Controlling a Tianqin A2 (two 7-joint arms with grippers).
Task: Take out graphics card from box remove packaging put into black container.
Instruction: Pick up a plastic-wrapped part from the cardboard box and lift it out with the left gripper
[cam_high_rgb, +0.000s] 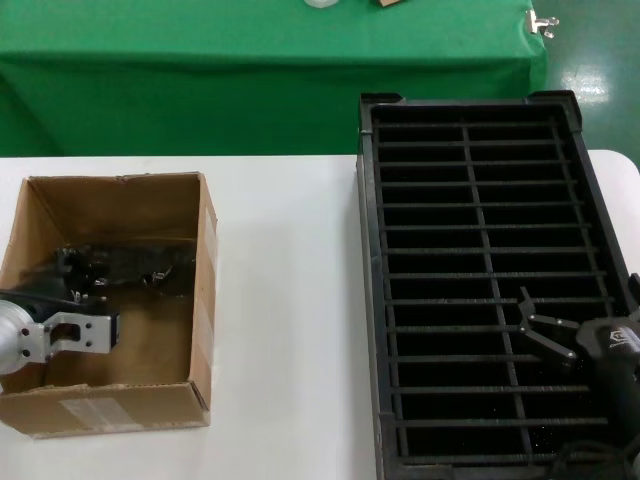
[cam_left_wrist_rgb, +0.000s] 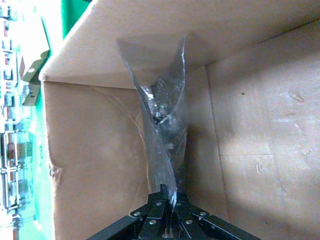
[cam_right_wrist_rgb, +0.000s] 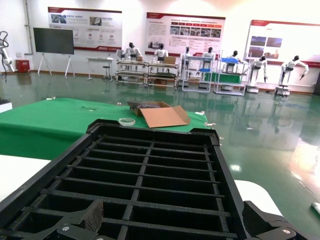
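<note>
Head view: the left gripper (cam_high_rgb: 85, 332) reaches inside the box (cam_high_rgb: 205, 270), the bagged graphics card (cam_high_rgb: 125, 265) lying just ahead of it with its long axis across the carton; this arm is far the nearer. The right gripper (cam_high_rgb: 545, 335) hangs over the black container (cam_high_rgb: 368, 300), well apart across the table (cam_high_rgb: 285, 320).

Left wrist view: jaws pinched on the packaging (cam_left_wrist_rgb: 162, 130), which rises from them between cardboard walls that would hem any lift.

Right wrist view: right jaws spread wide, holding nothing, above empty slots.
</note>
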